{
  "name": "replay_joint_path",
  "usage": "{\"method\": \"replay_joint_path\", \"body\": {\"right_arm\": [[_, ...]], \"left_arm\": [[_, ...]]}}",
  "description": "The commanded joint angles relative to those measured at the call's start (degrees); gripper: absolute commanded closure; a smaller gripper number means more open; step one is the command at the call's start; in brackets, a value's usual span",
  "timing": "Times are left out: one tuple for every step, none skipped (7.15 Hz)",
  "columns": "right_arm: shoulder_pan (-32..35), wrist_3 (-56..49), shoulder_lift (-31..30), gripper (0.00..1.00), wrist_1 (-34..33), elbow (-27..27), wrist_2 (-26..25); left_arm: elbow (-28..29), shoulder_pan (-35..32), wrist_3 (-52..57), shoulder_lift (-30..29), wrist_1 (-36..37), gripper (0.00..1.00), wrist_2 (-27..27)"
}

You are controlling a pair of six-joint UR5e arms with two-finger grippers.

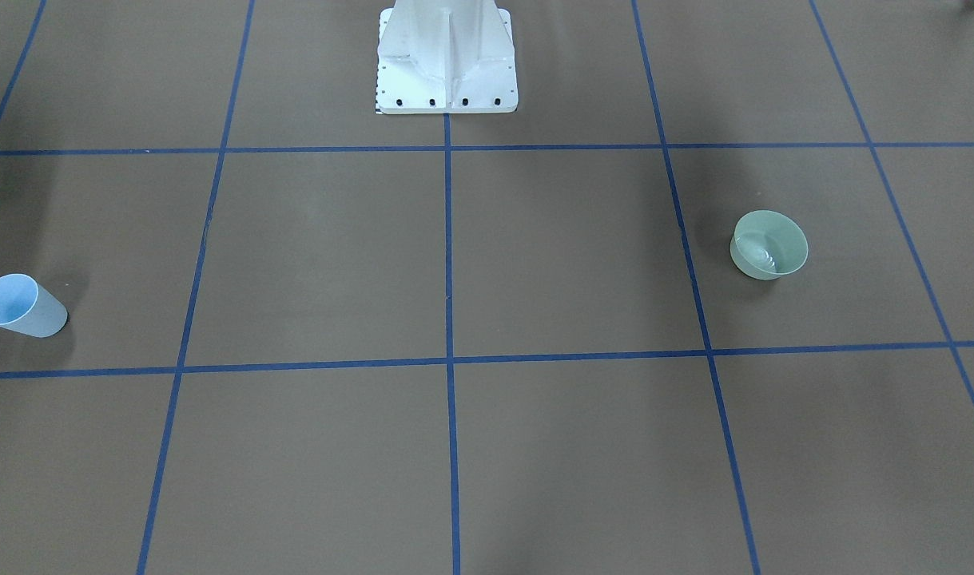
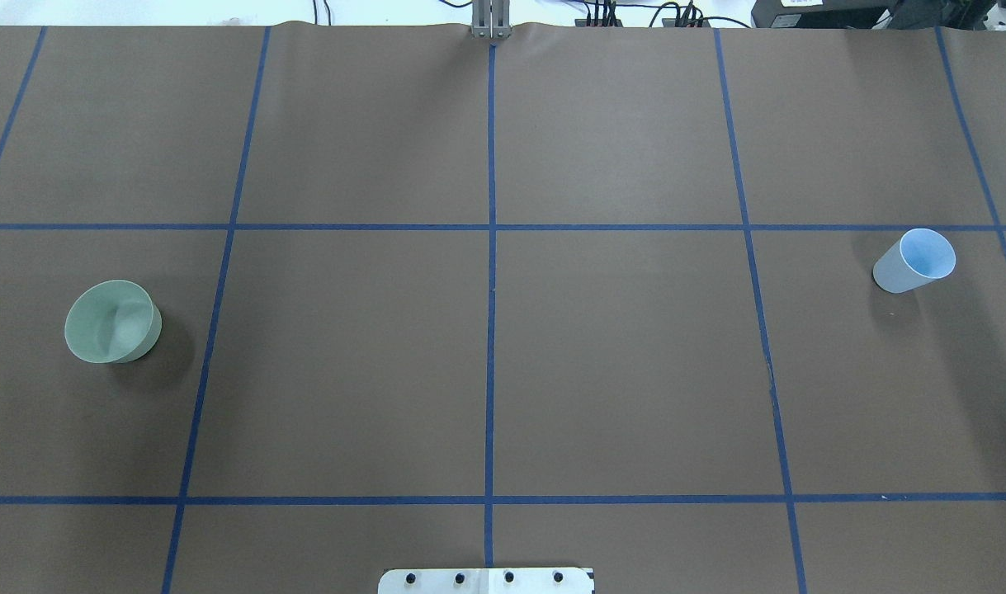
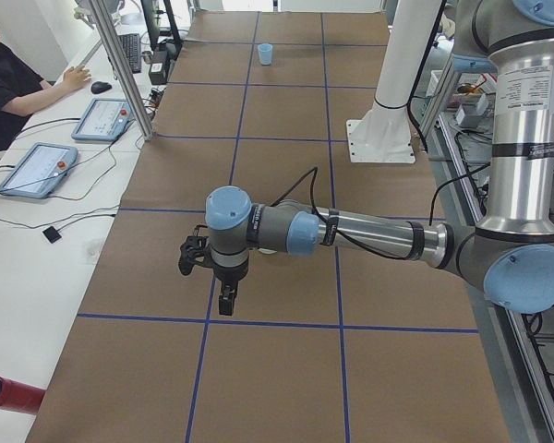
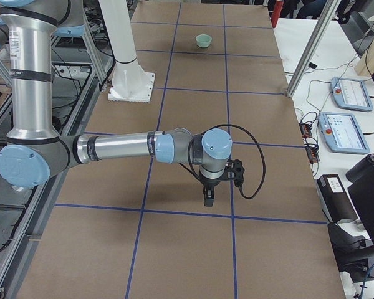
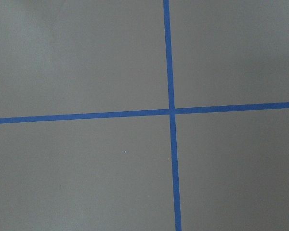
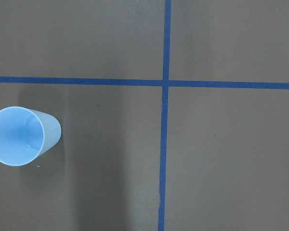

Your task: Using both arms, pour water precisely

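A light blue cup (image 2: pixel 915 260) stands upright on the brown table at the robot's right; it also shows in the front view (image 1: pixel 23 307) and the right wrist view (image 6: pixel 21 135). A pale green bowl (image 2: pixel 112 322) stands at the robot's left, empty. The left gripper (image 3: pixel 220 300) hangs above the table, fingers down. The right gripper (image 4: pixel 209 196) hangs likewise. Both show only in the side views, so I cannot tell whether they are open or shut. Neither touches the cup or the bowl.
The white bolted pedestal (image 1: pixel 447 72) stands at the table's robot side. Blue tape lines (image 2: pixel 491 330) grid the brown table cover. An operator (image 3: pixel 9 83) sits by tablets beside the table, and more tablets (image 4: pixel 346 112) lie on the side bench.
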Motion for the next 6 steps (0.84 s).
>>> {"method": "replay_joint_path", "body": {"right_arm": [[0.0, -0.2, 0.1, 0.00, 0.1, 0.1, 0.1], [0.0, -0.2, 0.2, 0.00, 0.1, 0.1, 0.1], [0.0, -0.2, 0.6, 0.00, 0.1, 0.1, 0.1], [0.0, -0.2, 0.7, 0.00, 0.1, 0.2, 0.1], [0.0, -0.2, 0.8, 0.00, 0.1, -0.2, 0.0], [0.0, -0.2, 0.8, 0.00, 0.1, 0.1, 0.1]], "left_arm": [[0.2, 0.0, 0.1, 0.0, 0.0, 0.00, 0.0], [0.4, 0.0, 0.0, -0.4, 0.2, 0.00, 0.2], [0.5, 0.0, 0.0, -0.9, 0.6, 0.00, 0.3], [0.9, -0.1, 0.0, 0.3, 0.0, 0.00, 0.3], [1.1, -0.1, 0.0, 0.7, -0.1, 0.00, 0.2], [0.7, 0.3, 0.0, -0.3, -0.8, 0.00, 0.0]]}}
